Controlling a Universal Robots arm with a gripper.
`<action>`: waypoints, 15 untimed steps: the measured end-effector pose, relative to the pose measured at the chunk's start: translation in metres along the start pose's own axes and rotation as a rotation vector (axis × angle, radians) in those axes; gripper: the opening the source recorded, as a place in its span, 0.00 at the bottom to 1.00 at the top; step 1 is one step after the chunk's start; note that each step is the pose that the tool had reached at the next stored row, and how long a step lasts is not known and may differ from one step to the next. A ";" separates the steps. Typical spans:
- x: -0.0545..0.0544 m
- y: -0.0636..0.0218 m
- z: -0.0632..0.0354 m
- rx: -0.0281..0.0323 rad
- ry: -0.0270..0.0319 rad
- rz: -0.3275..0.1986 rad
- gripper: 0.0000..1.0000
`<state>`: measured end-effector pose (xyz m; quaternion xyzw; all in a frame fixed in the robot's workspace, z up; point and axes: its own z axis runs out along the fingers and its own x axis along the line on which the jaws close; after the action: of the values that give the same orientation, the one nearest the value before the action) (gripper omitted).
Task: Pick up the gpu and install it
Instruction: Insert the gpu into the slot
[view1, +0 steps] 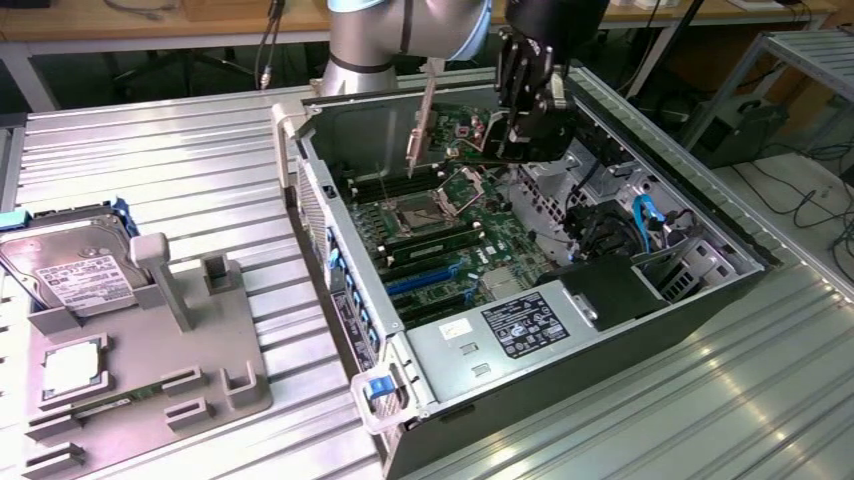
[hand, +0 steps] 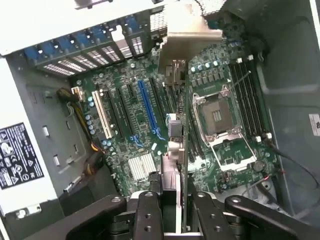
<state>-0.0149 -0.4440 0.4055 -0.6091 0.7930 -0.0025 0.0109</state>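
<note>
Gpu (hand: 184, 170) clamped edge-on in gripper (hand: 177, 220), above motherboard (hand: 125, 115).
Tilt could miss the blue slot (hand: 148, 107) (my guess) and scrape components.

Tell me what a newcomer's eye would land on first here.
An open computer case with a green motherboard lies mid-scene. Over it the end effector grips the gpu upright. A silver hard drive rests on a grey fixture at the exterior view's left.
</note>
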 end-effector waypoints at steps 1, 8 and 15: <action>0.000 0.0000 0.0000 0.0000 -0.0001 -0.007 0.28; 0.000 0.0000 0.0002 -0.0009 -0.0013 -0.062 0.28; 0.000 0.0000 0.0003 -0.0023 -0.0029 -0.162 0.28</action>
<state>-0.0149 -0.4440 0.4052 -0.6714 0.7411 -0.0016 0.0112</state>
